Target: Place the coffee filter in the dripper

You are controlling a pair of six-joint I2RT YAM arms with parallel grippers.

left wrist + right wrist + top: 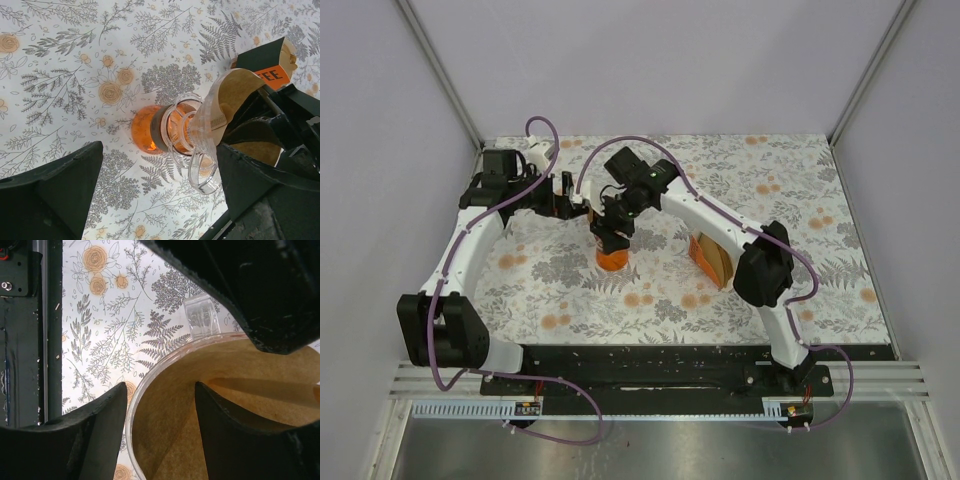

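The dripper (613, 260) stands upright on the floral table; its orange base (143, 133) and clear funnel (202, 150) show in the left wrist view. The light-brown coffee filter (235, 92) sits inside the funnel, and one edge rises above the rim. Seen from above, the filter (225, 410) lines the funnel's inside. My right gripper (160, 390) is partly open directly over the dripper. One finger (95, 435) is outside the clear rim and the other (240, 440) is inside the paper cone. My left gripper (160, 150) is wide open just left of the dripper, holding nothing.
The dark green filter holder (712, 255), with an orange label (272, 75) and brown papers, stands to the right of the dripper. The black base rail (660, 365) runs along the table's near edge. White walls enclose the left, back and right.
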